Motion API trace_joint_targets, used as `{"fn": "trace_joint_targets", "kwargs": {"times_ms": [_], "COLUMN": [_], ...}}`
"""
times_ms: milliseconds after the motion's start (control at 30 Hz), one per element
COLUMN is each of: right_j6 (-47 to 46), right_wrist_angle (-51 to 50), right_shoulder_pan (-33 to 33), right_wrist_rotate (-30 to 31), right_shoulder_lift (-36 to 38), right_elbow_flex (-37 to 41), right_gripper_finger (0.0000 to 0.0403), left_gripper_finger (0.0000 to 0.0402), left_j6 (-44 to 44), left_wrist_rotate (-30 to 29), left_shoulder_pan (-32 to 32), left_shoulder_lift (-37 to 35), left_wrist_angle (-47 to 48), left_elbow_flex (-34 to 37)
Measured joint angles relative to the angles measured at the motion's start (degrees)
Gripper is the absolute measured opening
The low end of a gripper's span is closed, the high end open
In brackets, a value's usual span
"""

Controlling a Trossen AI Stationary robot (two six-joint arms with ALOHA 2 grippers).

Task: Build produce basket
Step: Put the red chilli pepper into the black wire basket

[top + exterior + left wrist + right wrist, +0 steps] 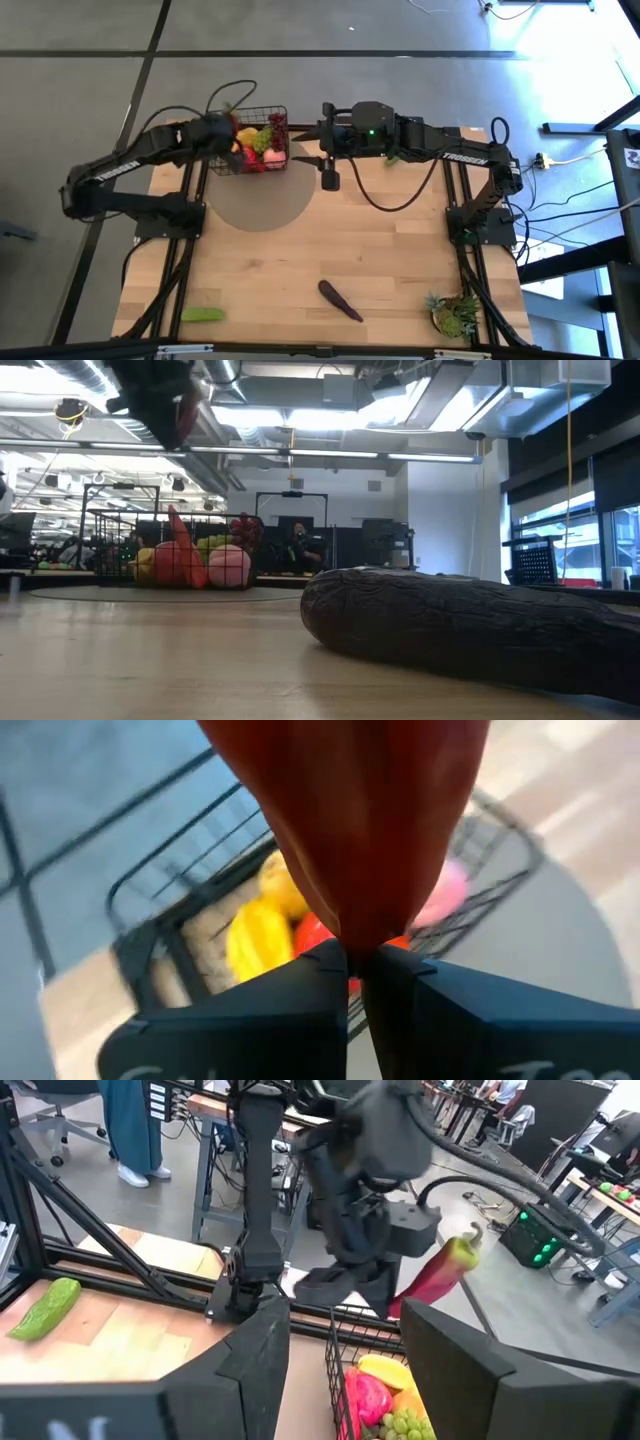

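While sitting at the table's far edge with fruit inside, basket (262,140) under a red chili (440,1273) pinched by the closed left gripper (350,1285) above it, right gripper (328,160) just beside, fingers apart, empty.

Bright ceiling lights (300,415) glare in the low view; the left wrist view is heavily blurred.

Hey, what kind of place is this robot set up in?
Probably an open robotics lab or workshop: exposed ceiling ducts and strip lights, black metal-frame workbenches on a grey concrete floor, and a person in blue trousers standing beyond the pale wooden table.
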State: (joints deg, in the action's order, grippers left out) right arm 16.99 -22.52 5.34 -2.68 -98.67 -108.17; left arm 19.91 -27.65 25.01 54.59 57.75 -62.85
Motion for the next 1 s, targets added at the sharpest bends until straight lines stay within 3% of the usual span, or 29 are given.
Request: {"fn": "trace_joint_targets", "kwargs": {"times_ms": [167, 467, 667, 1000], "right_j6": [0.0, 0.0, 0.0, 0.0], "right_wrist_angle": [0.0, 0.0, 0.0, -0.1], "right_shoulder_pan": [0.0, 0.0, 0.0, 0.0], "right_wrist_rotate": [0.0, 0.0, 0.0, 0.0], "right_shoulder_lift": [0.0, 0.0, 0.0, 0.0], "right_elbow_flex": [0.0, 0.0, 0.0, 0.0], "right_gripper_finger": [0.0192, 0.0192, 0.0192, 0.0192], "left_gripper_finger": [0.0000, 0.0000, 0.0000, 0.0000], "left_j6": [4.0, 6.9, 8.2, 6.5], "left_wrist_rotate": [0.9, 7.9, 12.3, 12.8], "left_shoulder_pan": [6.1, 15.6, 18.9, 21.8], "left_shoulder_lift": [0.6, 1.1, 2.9, 9.8], "left_wrist_angle": [3.3, 6.7, 7.5, 6.1], "left_elbow_flex": [0.0, 0.0, 0.0, 0.9]}}
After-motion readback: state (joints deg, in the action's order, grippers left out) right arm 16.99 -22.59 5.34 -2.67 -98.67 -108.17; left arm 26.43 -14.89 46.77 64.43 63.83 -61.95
